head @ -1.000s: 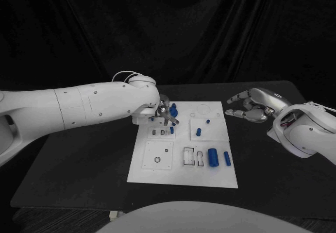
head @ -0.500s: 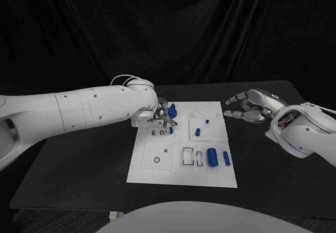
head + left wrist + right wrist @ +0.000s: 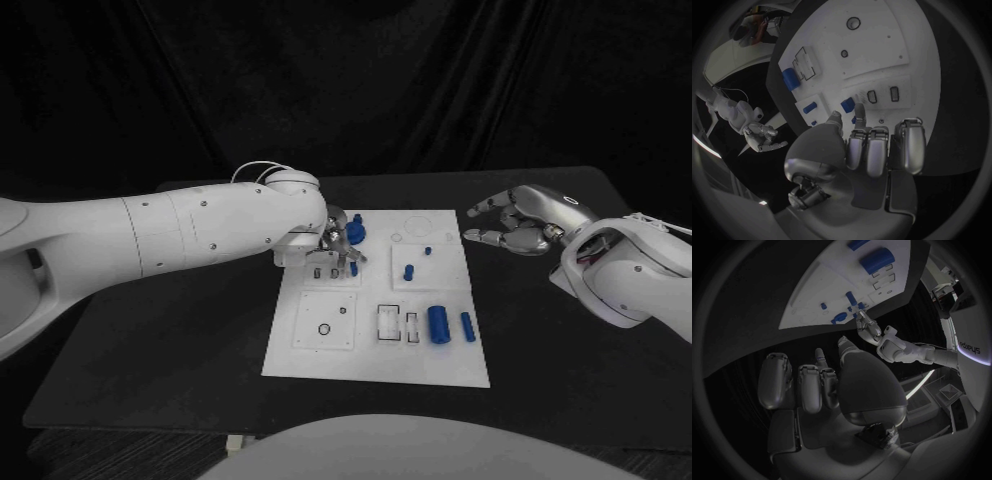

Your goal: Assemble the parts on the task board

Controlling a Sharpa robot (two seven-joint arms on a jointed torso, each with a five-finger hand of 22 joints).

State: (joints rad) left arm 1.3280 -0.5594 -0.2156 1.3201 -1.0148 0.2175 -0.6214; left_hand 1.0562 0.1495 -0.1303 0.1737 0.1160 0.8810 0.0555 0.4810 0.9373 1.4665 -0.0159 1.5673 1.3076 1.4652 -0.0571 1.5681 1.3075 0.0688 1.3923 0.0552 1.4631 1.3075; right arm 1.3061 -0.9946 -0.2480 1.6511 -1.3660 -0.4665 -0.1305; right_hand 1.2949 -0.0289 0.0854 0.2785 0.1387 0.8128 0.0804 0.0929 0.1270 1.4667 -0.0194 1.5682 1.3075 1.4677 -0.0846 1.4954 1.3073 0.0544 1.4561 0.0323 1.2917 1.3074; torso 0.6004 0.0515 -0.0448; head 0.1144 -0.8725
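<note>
Left hand (image 3: 338, 245) hangs over the far-left part of the task board (image 3: 378, 355), fingertips pointing down at a small blue part (image 3: 353, 268) beside two dark slots. From the left wrist view its fingers (image 3: 869, 150) lie side by side and curled forward over the board, the thumb tip close to a blue piece (image 3: 847, 104); whether anything is pinched there I cannot tell, since the fingers hide the spot.

Starting at the board's near edge: a bare white strip, then a square panel with a small dark ring (image 3: 323, 329) on the left, two outlined rectangular pockets (image 3: 398, 323) in the middle, and to their right a thick blue cylinder (image 3: 438, 324) with a thinner blue peg (image 3: 467, 326) just beside it. Farther back, a short blue peg (image 3: 408, 271) lies on the middle-right panel, with a tiny blue piece (image 3: 428, 250) beyond it. A larger blue part (image 3: 356, 229) stands near the far-left corner, just behind the left hand.

Right hand (image 3: 516, 222) hovers off the board's far-right corner, above the black table (image 3: 159, 330), fingers (image 3: 798, 382) loosely curled and apart, holding nothing.
</note>
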